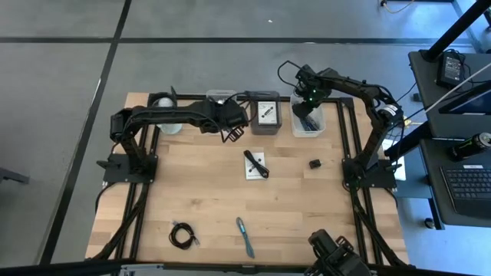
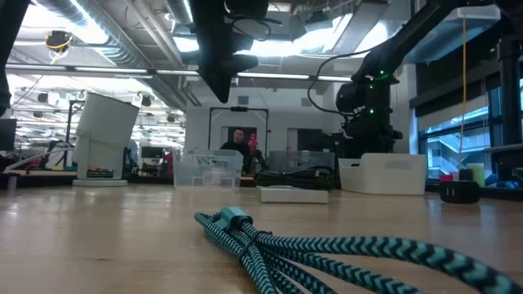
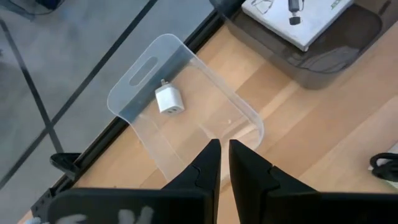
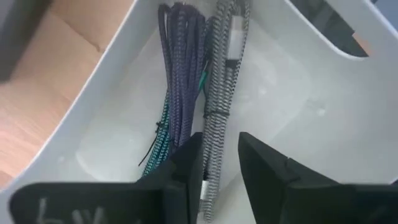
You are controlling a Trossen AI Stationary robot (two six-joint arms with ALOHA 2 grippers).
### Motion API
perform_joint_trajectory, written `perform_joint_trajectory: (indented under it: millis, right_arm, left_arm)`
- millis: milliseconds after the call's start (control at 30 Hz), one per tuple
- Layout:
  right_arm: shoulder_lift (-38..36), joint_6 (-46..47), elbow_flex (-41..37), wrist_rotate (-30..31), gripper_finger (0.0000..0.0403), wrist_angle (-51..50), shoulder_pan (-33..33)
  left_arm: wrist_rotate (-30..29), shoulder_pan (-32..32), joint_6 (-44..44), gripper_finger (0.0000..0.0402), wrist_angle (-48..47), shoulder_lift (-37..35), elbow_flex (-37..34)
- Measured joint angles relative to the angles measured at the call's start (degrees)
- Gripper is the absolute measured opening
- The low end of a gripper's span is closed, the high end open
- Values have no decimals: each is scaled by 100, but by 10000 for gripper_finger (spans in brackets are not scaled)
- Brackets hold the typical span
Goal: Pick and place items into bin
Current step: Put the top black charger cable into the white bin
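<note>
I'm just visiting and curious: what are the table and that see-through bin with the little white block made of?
The table looks like pale jointed wood: plank seams and grain show. The bin seems clear, slightly frosted plastic, since the floor shows through its wall. The white block looks like smooth moulded plastic.

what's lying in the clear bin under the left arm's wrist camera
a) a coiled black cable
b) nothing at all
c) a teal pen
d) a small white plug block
d, the left wrist view shows a small white plug block lying alone on the floor of the clear bin, just ahead of the left gripper.
</note>
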Motion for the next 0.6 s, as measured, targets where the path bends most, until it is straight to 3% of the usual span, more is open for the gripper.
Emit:
perform_joint_trajectory:
  millis: [300,600]
  right_arm:
    - [-328,45,437,-7,121,-183,0]
    - [-1947,617,515,-15,121,-233,71]
  left_arm:
    - [4,-167,-19,16,-251,-86,0]
    - [46,-324,624,3,-154,-267,0]
